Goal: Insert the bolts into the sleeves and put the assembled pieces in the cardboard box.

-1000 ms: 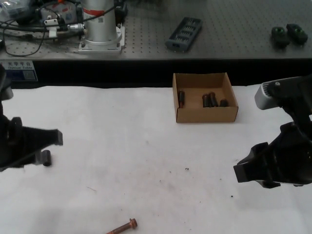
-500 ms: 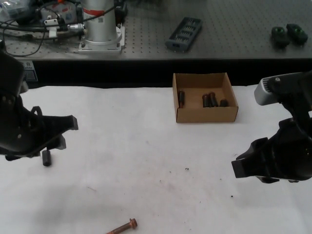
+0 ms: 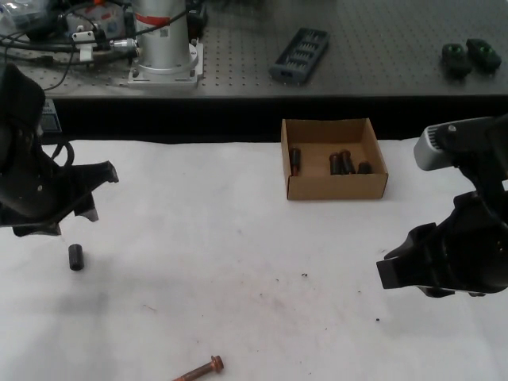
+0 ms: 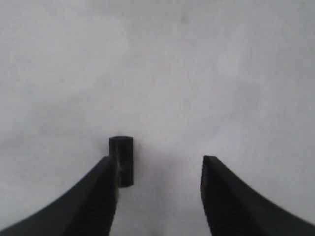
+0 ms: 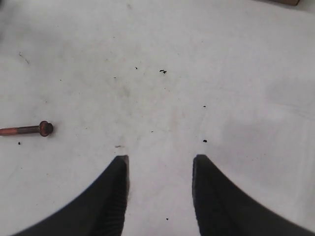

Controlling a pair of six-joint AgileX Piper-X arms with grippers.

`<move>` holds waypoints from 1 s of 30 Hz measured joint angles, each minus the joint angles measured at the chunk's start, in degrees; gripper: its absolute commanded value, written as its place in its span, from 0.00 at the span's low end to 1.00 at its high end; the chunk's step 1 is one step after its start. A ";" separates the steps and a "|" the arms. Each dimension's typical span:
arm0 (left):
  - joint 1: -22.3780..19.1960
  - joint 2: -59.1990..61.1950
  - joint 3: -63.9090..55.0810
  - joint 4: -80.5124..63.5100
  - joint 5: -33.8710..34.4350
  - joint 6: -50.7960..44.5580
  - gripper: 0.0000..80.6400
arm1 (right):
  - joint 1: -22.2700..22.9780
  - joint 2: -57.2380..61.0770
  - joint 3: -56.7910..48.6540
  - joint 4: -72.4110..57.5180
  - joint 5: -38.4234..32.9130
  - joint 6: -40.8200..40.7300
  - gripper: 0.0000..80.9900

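A: Left end effector (image 4: 157, 160)?
B: Released, fingers spread, nothing between them. It hangs over the left side of the table (image 3: 238, 238). The sleeve (image 4: 121, 160) sits on the white surface, just beside one finger in the left wrist view. That finger covers a bit of its edge.
A: Touching?
B: Can't tell from the wrist view. In the high view the sleeve sits apart, nearer the front edge than the end effector.
A: Right end effector (image 5: 160, 157)?
B: Released too, gripping nothing, over the right side. Its arm is cut off by the frame edge.
A: Bolt (image 5: 29, 130)?
B: Flat on the table near the front edge, well apart from the sleeve. Shank end cut off in both views.
A: Cardboard box (image 3: 333, 189)?
B: At the back, right of centre. A few dark pieces (image 3: 343, 163) inside, too small to tell whether bolts sit in them.
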 measured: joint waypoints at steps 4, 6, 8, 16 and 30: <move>0.23 3.17 -2.24 2.56 -0.92 0.69 0.47 | 0.00 0.00 0.00 0.00 0.00 0.00 0.39; 0.23 4.21 -2.91 3.42 -1.14 0.65 0.47 | 0.00 0.00 0.00 0.00 0.00 0.00 0.39; 0.23 5.46 -3.31 3.81 -1.50 0.65 0.47 | 0.00 0.00 0.00 0.00 0.00 0.00 0.39; 0.23 7.66 -3.60 4.23 -3.47 1.09 0.47 | 0.00 0.00 0.00 0.14 0.00 0.00 0.39; 0.23 12.71 -7.55 7.83 -3.45 2.01 0.00 | 0.00 0.00 0.00 0.38 0.00 0.00 0.39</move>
